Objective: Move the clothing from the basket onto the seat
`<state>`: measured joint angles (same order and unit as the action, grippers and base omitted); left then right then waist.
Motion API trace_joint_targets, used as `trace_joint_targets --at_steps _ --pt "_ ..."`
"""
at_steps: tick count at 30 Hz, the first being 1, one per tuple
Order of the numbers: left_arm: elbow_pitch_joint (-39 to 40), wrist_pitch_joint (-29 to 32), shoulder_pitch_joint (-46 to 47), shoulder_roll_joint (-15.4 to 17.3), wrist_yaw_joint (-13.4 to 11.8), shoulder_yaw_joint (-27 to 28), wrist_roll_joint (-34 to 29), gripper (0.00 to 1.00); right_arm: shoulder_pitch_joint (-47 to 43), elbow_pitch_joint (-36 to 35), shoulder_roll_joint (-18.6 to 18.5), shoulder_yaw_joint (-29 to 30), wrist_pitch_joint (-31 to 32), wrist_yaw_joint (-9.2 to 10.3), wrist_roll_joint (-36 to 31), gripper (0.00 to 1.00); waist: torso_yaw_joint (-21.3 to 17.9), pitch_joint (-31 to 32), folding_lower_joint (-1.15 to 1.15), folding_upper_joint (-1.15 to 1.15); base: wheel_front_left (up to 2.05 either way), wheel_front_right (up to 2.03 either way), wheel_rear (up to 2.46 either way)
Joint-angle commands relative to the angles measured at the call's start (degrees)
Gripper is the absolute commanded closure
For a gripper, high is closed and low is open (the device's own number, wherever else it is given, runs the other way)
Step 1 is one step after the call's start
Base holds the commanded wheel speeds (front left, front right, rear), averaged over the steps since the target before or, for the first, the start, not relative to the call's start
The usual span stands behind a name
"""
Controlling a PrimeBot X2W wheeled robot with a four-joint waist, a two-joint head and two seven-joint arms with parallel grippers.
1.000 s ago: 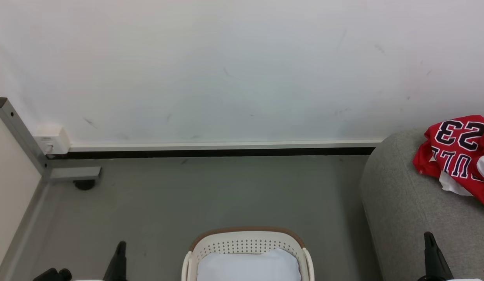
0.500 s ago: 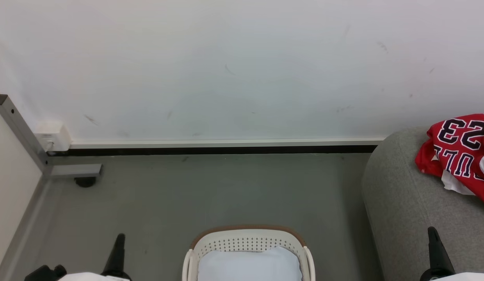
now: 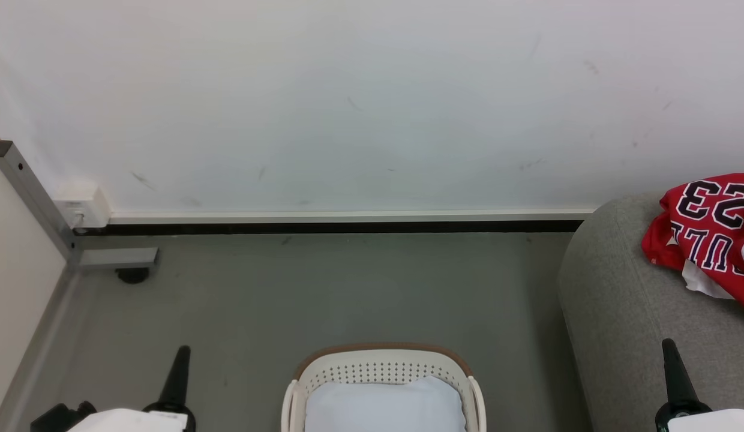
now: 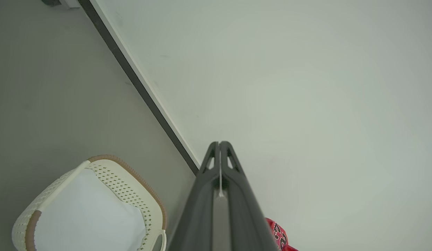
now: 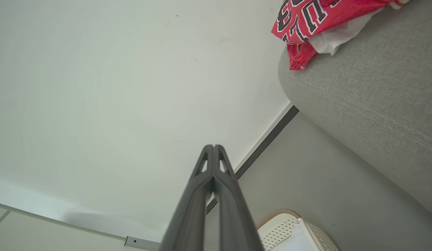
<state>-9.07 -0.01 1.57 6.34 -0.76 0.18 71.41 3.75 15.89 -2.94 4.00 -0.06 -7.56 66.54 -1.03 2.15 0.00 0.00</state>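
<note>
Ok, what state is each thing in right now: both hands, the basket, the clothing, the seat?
Left hand: shut, holding nothing.
Right hand: shut, holding nothing.
Basket: upright on the floor; no red clothing in the part that shows.
Pad: lying inside the basket.
Clothing: crumpled on the seat, number 23 facing up.
Seat: bearing the clothing on top.

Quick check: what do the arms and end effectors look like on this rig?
Left end effector and right end effector: each has two long dark grey fingers tapering to a narrow tip, with triangular cut-outs near the ends, on a rounded black base. Forearm shells are plain white.
</note>
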Motion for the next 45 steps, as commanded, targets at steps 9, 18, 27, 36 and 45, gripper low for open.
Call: trace_joint_targets --at_steps 9,18,27,36,45 --pt "0.85 1.49 1.84 -0.62 0.68 1.76 4.81 1.00 1.93 -0.66 -0.76 0.26 1.06 0.09 6.23 1.00 0.17 -0.32 0.00 0.00 0.00 0.00 0.00" --pt "1.11 2.65 2.43 -1.26 0.93 2.91 8.55 1.00 2.50 -0.71 -1.09 0.22 1.94 0.10 11.41 1.00 0.33 -0.64 0.00 0.00 0.00 0.00 0.00" --pt "1.37 3.78 3.11 -1.94 1.29 4.02 12.08 1.00 3.07 -0.74 -1.56 0.04 2.56 0.11 16.20 1.00 0.50 -0.96 0.00 0.00 0.00 0.00 0.00" --pt "1.54 4.84 3.54 -2.53 1.53 4.98 15.37 1.00 3.51 -0.80 -2.04 -0.22 3.22 0.11 20.88 1.00 0.66 -1.29 0.00 0.00 0.00 0.00 0.00" --pt "1.70 5.76 4.09 -3.05 1.80 5.97 18.61 1.00 3.93 -0.83 -2.49 -0.57 3.63 0.13 25.38 1.00 0.83 -1.61 0.00 0.00 0.00 0.00 0.00"
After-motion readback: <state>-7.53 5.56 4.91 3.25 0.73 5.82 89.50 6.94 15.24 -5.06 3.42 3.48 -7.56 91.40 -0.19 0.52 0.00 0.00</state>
